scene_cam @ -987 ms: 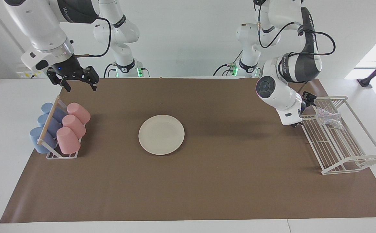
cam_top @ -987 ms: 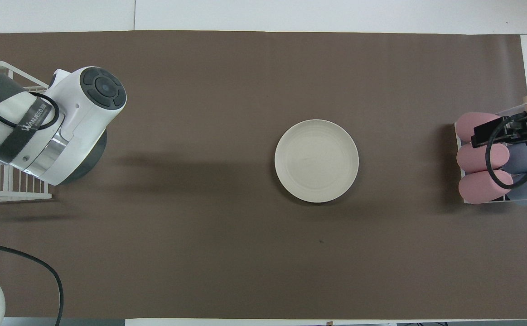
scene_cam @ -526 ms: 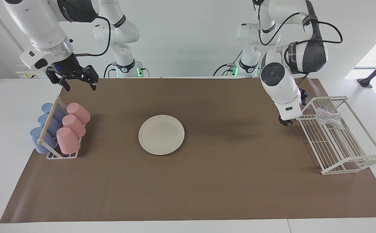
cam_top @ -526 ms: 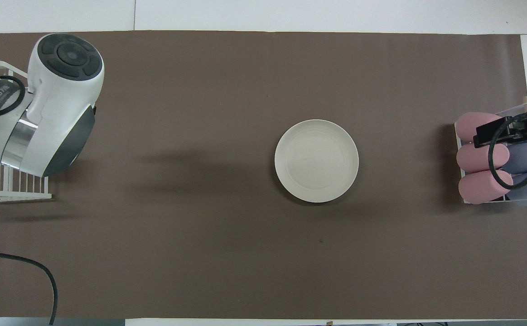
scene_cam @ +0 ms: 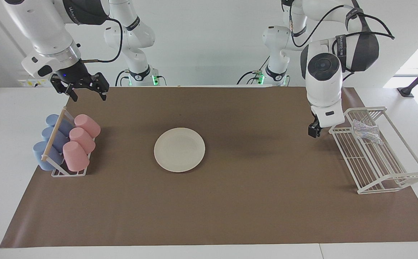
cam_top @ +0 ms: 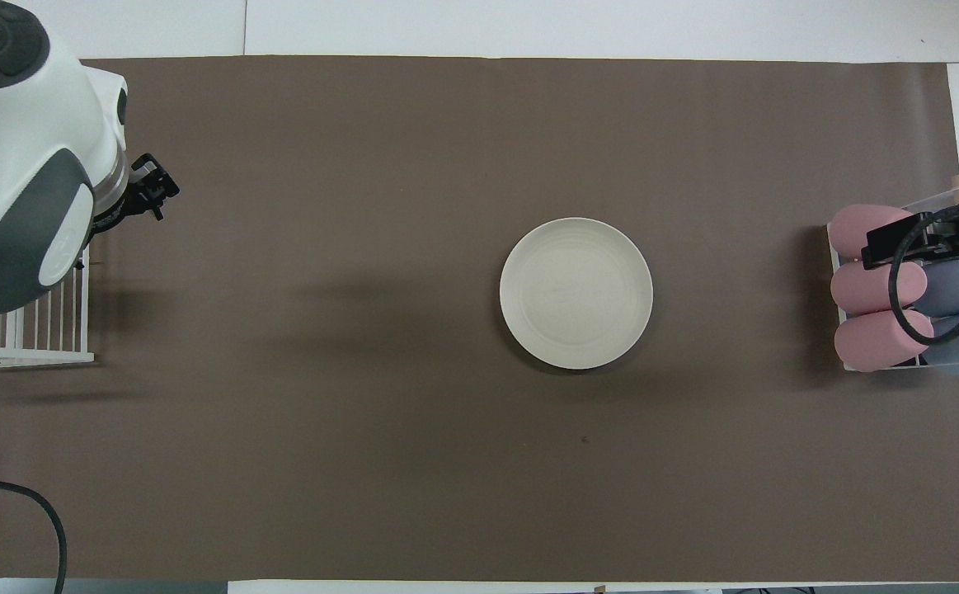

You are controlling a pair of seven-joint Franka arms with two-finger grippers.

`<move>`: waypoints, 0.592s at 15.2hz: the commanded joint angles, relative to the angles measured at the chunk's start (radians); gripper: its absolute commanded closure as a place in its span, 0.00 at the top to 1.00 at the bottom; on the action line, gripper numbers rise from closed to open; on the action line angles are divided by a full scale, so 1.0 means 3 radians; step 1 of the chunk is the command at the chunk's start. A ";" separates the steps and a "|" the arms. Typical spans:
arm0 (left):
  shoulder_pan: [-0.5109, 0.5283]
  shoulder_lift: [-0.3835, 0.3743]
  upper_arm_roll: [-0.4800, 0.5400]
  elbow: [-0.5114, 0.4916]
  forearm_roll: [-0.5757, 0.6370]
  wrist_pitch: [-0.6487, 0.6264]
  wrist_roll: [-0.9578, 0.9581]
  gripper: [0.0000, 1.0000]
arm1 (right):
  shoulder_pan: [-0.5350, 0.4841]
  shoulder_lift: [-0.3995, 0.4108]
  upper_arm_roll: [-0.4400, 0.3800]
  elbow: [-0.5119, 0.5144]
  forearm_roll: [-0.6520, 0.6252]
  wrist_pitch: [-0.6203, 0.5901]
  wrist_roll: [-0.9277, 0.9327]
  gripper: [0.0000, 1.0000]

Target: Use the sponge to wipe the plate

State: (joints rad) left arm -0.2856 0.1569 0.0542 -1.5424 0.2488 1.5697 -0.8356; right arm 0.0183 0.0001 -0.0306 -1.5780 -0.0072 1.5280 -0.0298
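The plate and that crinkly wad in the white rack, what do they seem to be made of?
The plate looks like matte cream plastic or glazed ceramic: smooth, even, no strong glare; the look leaves that open. The sponge looks like silvery translucent mesh or film, wrinkled and glinting. The wire rack it lies in seems to be white-coated metal rods.

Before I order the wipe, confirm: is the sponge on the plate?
No, the sponge lies in the white wire rack, and the plate is bare.
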 commanded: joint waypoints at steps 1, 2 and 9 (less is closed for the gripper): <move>0.0134 -0.0256 0.0009 -0.0023 -0.0373 -0.0180 0.0687 1.00 | -0.0030 -0.0062 0.0025 -0.0058 -0.0048 -0.0031 -0.0034 1.00; 0.0169 -0.0333 0.0009 -0.0028 -0.0470 -0.0241 0.0861 1.00 | -0.0030 -0.0062 0.0025 -0.0058 -0.0048 -0.0031 -0.0034 1.00; 0.0843 -0.0564 -0.0558 -0.0018 -0.0942 -0.0783 0.1742 1.00 | -0.0036 -0.0062 0.0020 -0.0063 -0.0042 -0.0031 -0.0029 1.00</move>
State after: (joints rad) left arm -0.1096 0.0032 -0.0291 -1.5416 -0.0105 1.3800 -0.3537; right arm 0.0182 0.0001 -0.0312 -1.5782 -0.0072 1.5280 -0.0298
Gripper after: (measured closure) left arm 0.000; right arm 0.000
